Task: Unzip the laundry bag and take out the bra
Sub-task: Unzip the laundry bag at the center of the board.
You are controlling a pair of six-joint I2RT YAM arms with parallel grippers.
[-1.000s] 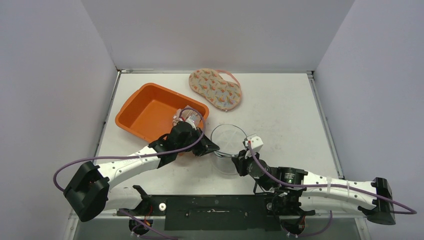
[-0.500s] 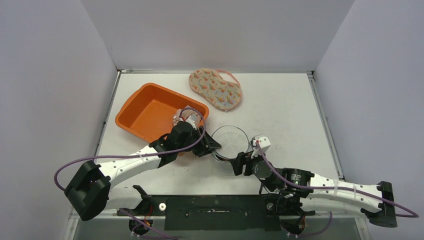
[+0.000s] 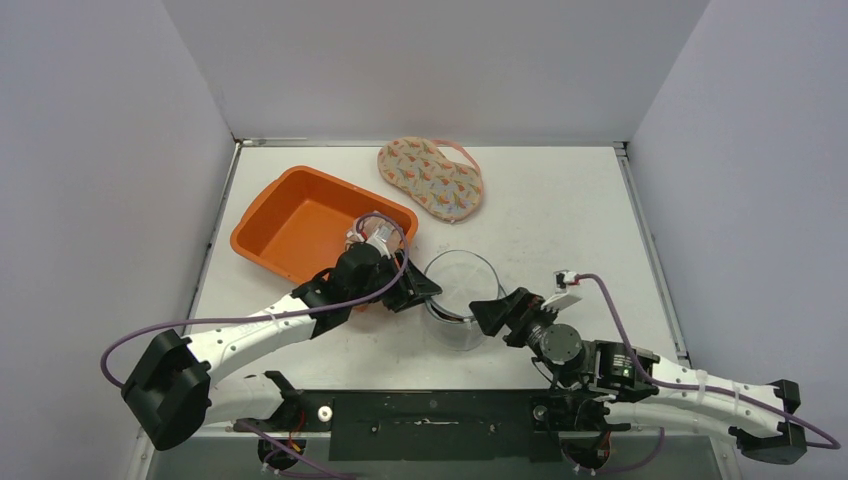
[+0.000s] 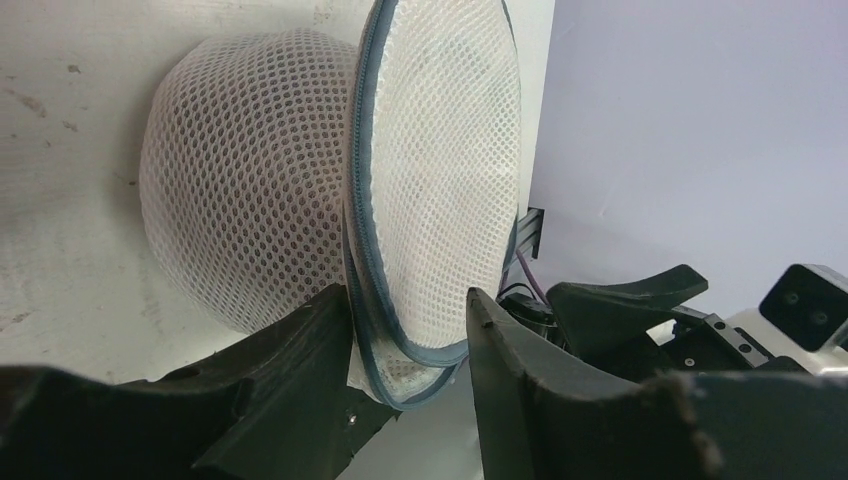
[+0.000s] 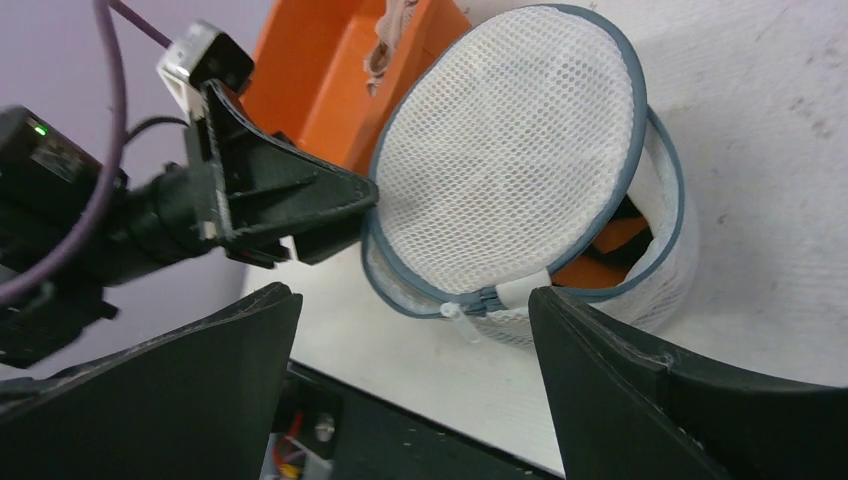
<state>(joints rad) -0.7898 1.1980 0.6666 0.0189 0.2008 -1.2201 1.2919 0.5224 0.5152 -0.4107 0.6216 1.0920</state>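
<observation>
Top external view, mesh laundry bag on the counter beside an orange bin, lid tilted up, left gripper jaws slightly apart around its zipper rim, right gripper jaws wide, near the bag.

Table: tub, mesh bag, bra

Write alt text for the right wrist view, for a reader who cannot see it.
A round white mesh laundry bag sits on the table with its lid flap lifted, something orange and dark showing in the gap. The left hand reaches the lid's rim from the left, an orange bin behind it; the right hand spreads wide open in the foreground.
</observation>
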